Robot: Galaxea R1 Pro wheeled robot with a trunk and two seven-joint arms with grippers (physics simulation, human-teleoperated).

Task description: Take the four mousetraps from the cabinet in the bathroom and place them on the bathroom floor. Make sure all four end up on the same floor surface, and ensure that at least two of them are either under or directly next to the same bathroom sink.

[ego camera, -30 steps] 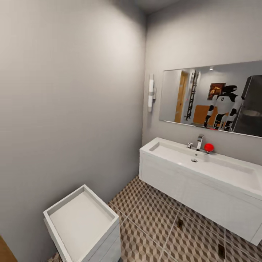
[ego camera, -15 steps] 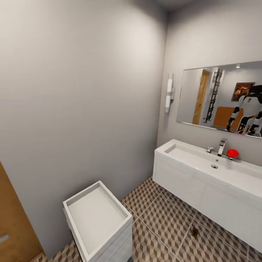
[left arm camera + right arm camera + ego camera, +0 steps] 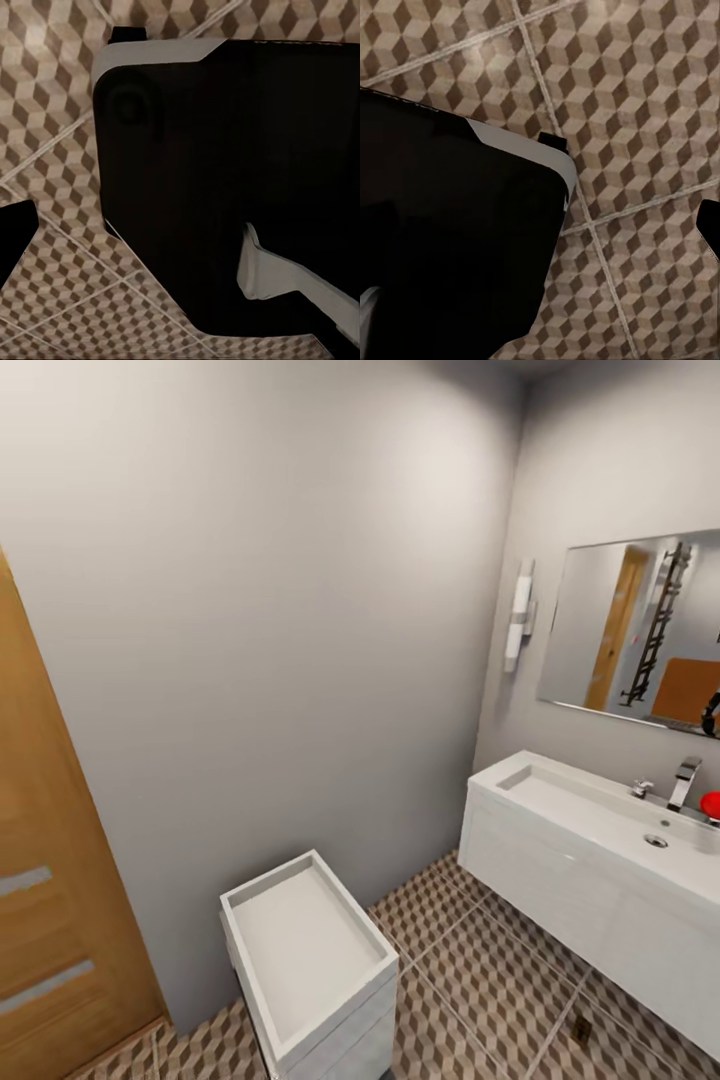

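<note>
The white sink (image 3: 560,800) with its chrome tap (image 3: 685,782) tops a boxy vanity at the right of the head view. One small brown mousetrap (image 3: 580,1030) lies flat on the cube-patterned bathroom floor (image 3: 470,960), just in front of the vanity's lower edge. The mirror (image 3: 640,630) reflects an orange-brown patch of the cabinet (image 3: 690,690). In the wrist views my left gripper (image 3: 180,247) and right gripper (image 3: 540,225) hang over floor tiles beside my own dark body. One dark fingertip (image 3: 15,240) and another fingertip (image 3: 711,225) sit at the frame edges with nothing between the fingers.
A white square-edged cabinet (image 3: 310,960) stands against the grey wall at lower centre. A wooden door with frosted strips (image 3: 50,900) fills the left edge. A red round object (image 3: 712,805) sits on the sink by the tap. A wall lamp (image 3: 518,615) hangs beside the mirror.
The head camera has swung left: sink, mirror and white cabinet have slid right in the picture, and the wooden door has come into view. My reflection has nearly left the mirror.
</note>
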